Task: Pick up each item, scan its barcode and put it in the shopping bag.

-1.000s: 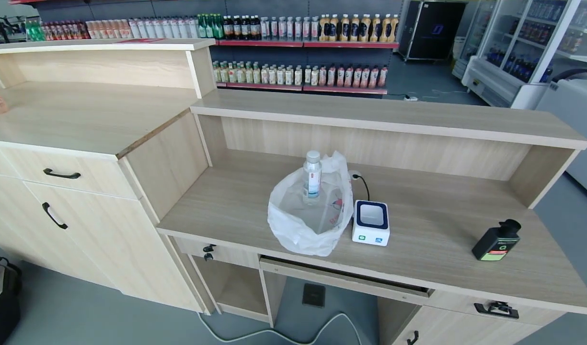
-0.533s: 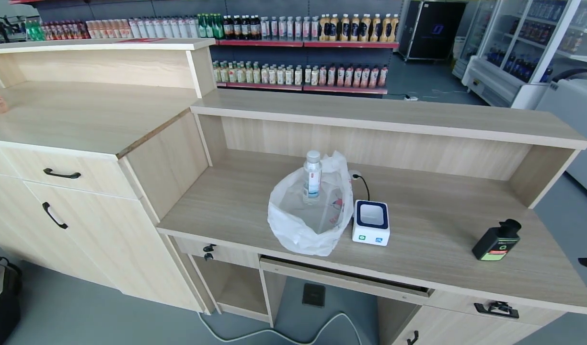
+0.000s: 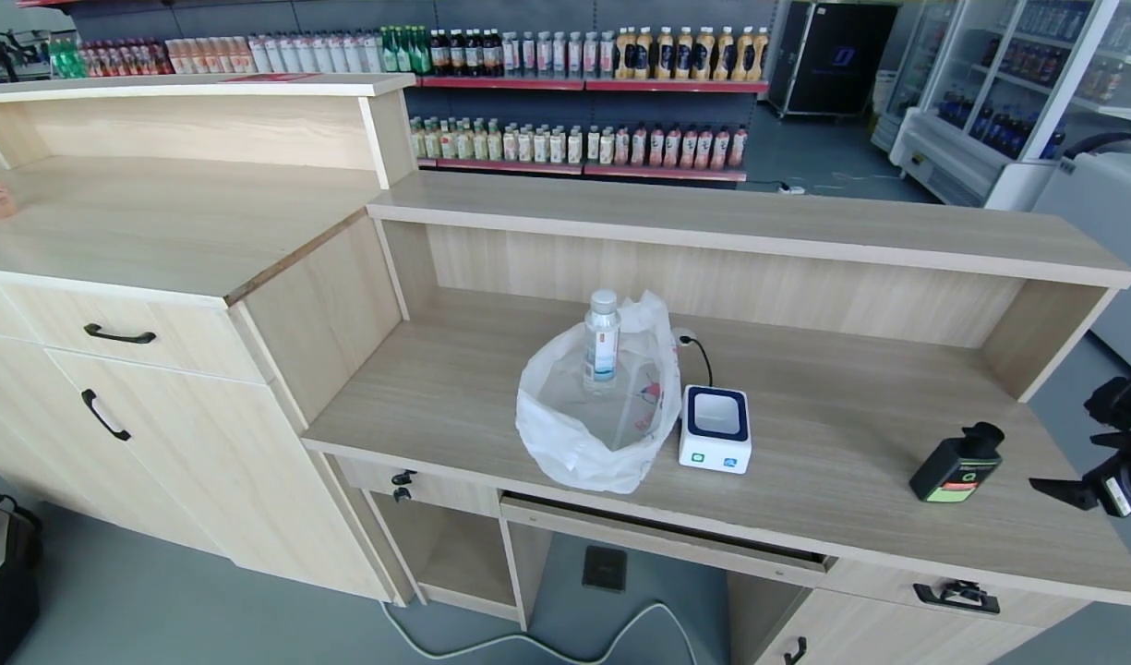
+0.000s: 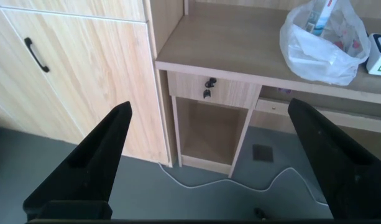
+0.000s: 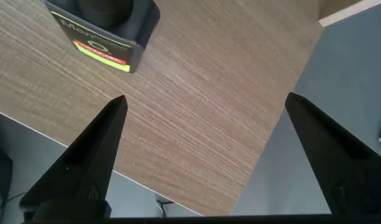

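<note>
Item count: one shopping bag point(image 3: 565, 434), one clear water bottle point(image 3: 601, 342), one black bottle point(image 3: 956, 464) and one scanner point(image 3: 715, 428), all on the surface point(image 3: 833, 406).

The shopping bag sits just beside the scanner on its left, mouth open. The water bottle stands upright inside the bag. The black bottle stands well to the right of the scanner, near the front edge of the surface.

Right pincer point(image 5: 202, 102): fingers wide apart and empty. It is positioned just right of the black bottle, clear of it.

Left pincer point(image 4: 209, 106): fingers wide apart and empty. It is positioned left of the scanner, above surface level, facing the cupboard door point(image 4: 72, 68).

A black cable point(image 3: 702, 356) runs behind the scanner.
</note>
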Robot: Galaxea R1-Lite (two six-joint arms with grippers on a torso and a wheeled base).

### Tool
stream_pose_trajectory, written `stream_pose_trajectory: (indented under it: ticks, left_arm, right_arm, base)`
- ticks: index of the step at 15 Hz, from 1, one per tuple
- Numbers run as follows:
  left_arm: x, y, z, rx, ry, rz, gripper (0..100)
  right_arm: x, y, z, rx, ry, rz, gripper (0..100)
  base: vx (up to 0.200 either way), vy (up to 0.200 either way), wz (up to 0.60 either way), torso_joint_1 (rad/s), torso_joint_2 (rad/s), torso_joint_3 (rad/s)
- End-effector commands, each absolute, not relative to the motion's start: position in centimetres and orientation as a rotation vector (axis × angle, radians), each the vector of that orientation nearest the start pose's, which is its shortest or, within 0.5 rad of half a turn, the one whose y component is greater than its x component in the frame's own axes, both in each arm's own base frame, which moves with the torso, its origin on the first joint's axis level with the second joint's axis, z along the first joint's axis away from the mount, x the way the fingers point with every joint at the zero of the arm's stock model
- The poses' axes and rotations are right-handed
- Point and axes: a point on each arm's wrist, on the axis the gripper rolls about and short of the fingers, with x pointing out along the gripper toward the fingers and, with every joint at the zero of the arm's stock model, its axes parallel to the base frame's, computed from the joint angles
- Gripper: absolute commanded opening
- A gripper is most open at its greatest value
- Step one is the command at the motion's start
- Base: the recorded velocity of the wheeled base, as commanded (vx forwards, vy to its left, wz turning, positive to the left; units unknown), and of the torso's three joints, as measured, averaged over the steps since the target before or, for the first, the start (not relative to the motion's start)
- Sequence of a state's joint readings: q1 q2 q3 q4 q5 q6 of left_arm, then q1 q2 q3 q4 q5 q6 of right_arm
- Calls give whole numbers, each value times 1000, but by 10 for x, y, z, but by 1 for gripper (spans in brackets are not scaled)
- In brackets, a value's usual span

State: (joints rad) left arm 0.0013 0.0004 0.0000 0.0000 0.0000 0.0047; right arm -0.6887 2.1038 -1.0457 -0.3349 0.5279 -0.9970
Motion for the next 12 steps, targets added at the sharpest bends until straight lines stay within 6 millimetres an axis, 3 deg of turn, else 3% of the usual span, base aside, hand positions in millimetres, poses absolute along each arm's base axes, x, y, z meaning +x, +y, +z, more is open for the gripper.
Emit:
stream_pose_trajectory:
  ticks: [1,5,12]
  left_arm:
    - [-23,0,75,5,0,2,100]
    - [-23,0,75,5,0,2,100]
    - [-23,0,75,5,0,2,100]
  right_arm:
    - [309,-231,57,-552,607,215,100]
    - [333,-221,52,-573,545,305,100]
    - [352,-196,39,-565,514,417,100]
  base:
    - [0,0,0,0,0,0]
    - [0,0,0,0,0,0]
    - [0,0,0,0,0,0]
